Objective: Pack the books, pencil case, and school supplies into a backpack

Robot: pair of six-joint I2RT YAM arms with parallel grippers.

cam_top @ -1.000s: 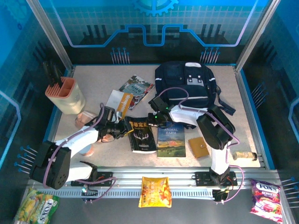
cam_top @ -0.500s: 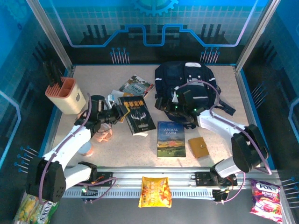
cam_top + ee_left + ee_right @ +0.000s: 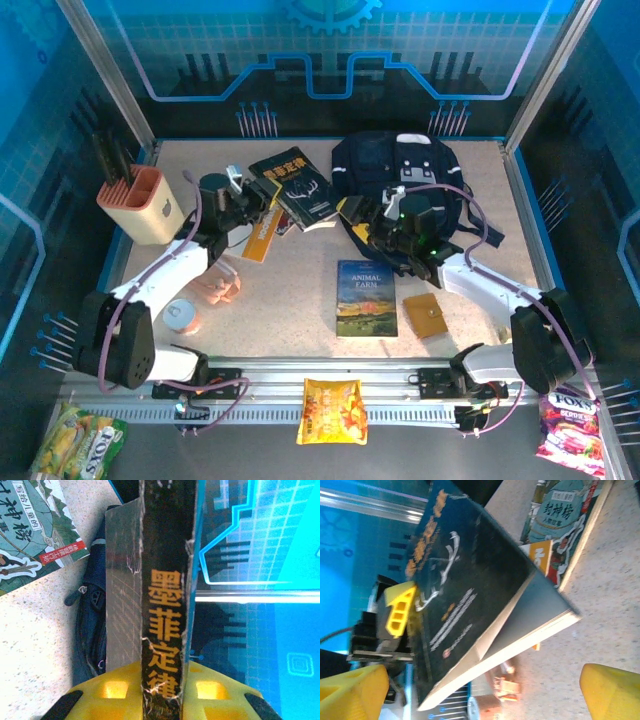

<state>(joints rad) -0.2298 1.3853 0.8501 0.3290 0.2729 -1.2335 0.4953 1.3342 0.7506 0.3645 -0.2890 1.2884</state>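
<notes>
My left gripper (image 3: 262,190) (image 3: 162,692) is shut on the spine of the black book (image 3: 298,186) (image 3: 162,605) (image 3: 470,570) with the Chinese title. It holds the book off the table, just left of the navy backpack (image 3: 400,172) (image 3: 92,615). My right gripper (image 3: 361,224) (image 3: 480,700) stands wide open at the backpack's front-left corner, facing the book, with nothing between its fingers. The green-and-white book (image 3: 30,530) (image 3: 565,515) lies flat beneath the black one. "Animal Farm" (image 3: 366,297) lies mid-table. The tan-brown square piece (image 3: 425,315) sits to its right. The pencil case is out of view.
A peach-and-cream holder (image 3: 140,205) with black tools stands at the back left. An orange flat item (image 3: 262,235), a pink object (image 3: 220,290) and a small round roll (image 3: 180,315) lie under the left arm. Snack bags (image 3: 334,410) (image 3: 570,425) rest by the front rail.
The left arm has lifted the black book off the table and carried it back toward the backpack. The right gripper has opened and swung to the backpack's front-left corner.
</notes>
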